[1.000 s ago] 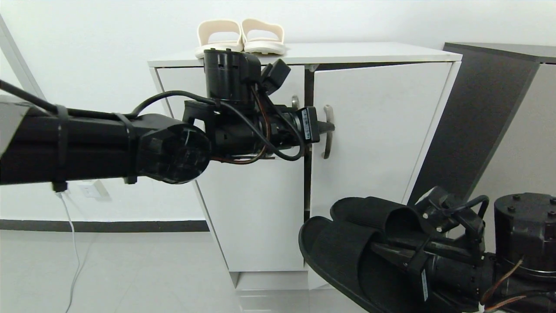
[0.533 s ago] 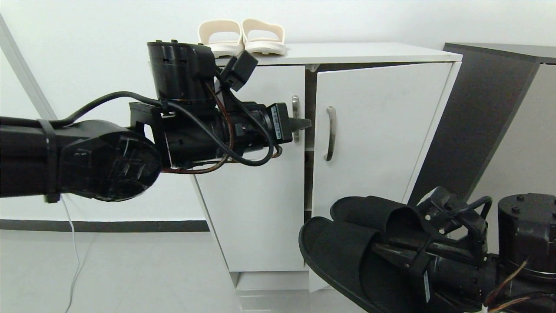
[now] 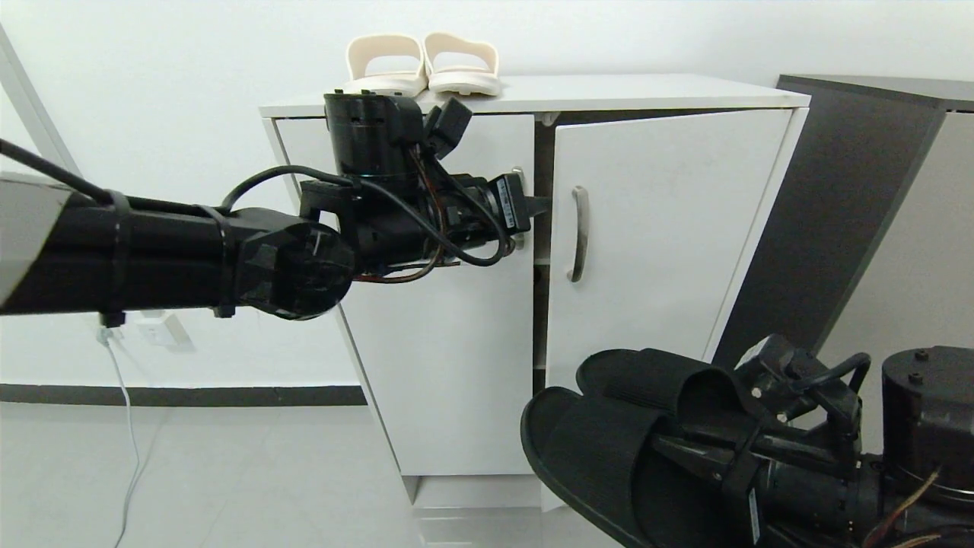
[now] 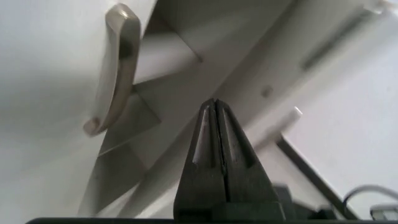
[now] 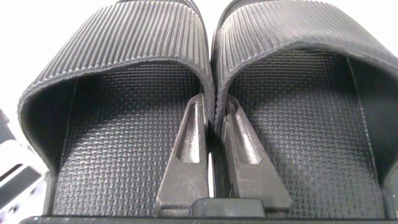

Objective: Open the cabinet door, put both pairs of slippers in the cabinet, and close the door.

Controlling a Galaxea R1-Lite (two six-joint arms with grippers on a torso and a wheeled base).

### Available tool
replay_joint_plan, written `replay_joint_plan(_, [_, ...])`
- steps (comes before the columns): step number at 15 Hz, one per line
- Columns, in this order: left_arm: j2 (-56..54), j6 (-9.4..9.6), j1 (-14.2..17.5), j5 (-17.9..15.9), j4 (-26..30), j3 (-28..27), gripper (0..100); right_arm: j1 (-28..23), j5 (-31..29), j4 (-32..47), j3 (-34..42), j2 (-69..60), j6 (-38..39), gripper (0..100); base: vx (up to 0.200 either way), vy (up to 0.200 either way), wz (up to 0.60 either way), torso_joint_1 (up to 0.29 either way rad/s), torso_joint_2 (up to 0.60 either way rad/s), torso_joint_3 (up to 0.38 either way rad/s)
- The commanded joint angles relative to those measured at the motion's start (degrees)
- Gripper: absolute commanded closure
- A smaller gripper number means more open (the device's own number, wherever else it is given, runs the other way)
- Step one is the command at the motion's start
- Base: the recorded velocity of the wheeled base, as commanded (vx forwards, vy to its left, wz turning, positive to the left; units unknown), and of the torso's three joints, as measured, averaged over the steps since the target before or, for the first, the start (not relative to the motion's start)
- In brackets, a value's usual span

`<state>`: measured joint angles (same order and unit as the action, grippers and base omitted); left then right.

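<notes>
Layout at the cabinet front.
We log the first pair of slippers point(image 3: 422, 65) side by side on top of the cabinet point(image 3: 647, 90), toward its left end. A gap runs between the left door point(image 3: 449, 365) and the right door point(image 3: 670, 228). The left gripper point(image 3: 542, 205) sits at that gap, just left of the right door's handle point(image 3: 580, 234). The second pair of slippers point(image 3: 601, 449) sits in the right gripper point(image 5: 211, 106), in front of and below the right door. A wall socket point(image 3: 156, 331) lies left of the cabinet.

Cabinet door point(image 3: 662, 228) ajar; black slippers point(image 3: 609, 449) aloft
</notes>
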<state>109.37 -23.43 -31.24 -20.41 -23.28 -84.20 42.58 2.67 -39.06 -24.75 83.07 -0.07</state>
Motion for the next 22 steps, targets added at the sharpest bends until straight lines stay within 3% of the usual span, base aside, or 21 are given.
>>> replay_joint_plan(1, [2.7,-1.18,0.0,0.0,-0.1,-1.8,100,1.5,-0.1,0.3,0.5,-0.6,0.0,100,0.0,0.0,0.0,0.0,0.0,0.0])
replay_joint_plan(5, [3.6,-1.71,-0.2,0.5,-0.2,-1.7,100,1.8,-0.1,0.7,0.6,-0.6,0.0,100,-0.1,0.0,0.0,0.005,0.0,0.001])
replay_joint_plan(10, [2.0,-1.27,-8.7,1.9,-2.5,1.1,100,2.5,-0.1,0.7,1.3,-0.6,0.0,100,-0.2,0.0,0.0,-0.001,0.0,0.002])
replay_joint_plan(12, [0.8,-1.35,-9.6,1.8,-5.5,4.0,100,2.5,0.0,0.7,1.3,-0.6,0.0,100,-0.1,0.0,0.0,0.004,0.0,0.001])
replay_joint_plan(22, [1.2,-1.35,-6.1,1.9,-7.0,6.2,100,3.3,0.0,0.6,1.9,-0.6,0.0,100,0.0,0.0,0.0,0.0,0.0,0.0])
